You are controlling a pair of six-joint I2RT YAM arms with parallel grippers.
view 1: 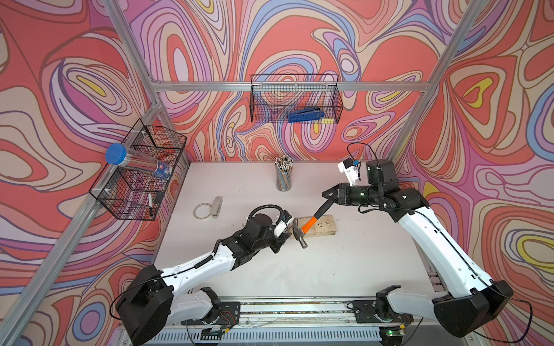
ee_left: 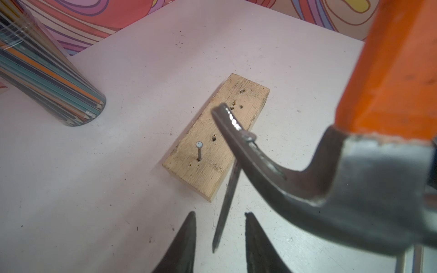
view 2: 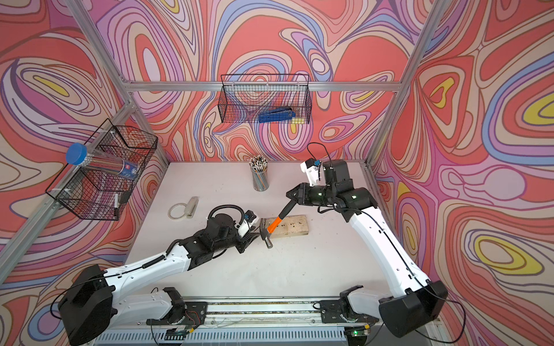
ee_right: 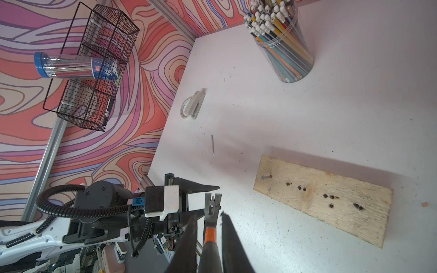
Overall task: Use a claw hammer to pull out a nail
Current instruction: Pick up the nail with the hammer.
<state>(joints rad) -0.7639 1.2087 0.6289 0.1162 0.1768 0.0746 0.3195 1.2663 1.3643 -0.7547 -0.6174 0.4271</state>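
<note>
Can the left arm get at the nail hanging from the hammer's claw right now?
Probably yes. The nail dangles free below the claw, and its shaft sits between the left gripper's open fingers, with nothing in the way. The right gripper holds the hammer by its handle.

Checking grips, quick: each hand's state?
Left hand: open, straddling the thin steel nail.
Right hand: closed on the black-handled steel claw hammer.

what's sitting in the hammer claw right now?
A nail: head caught in the claw of the claw hammer, shaft hanging down between the open fingers of the left end effector. The claw covers the shaft's top end.
</note>
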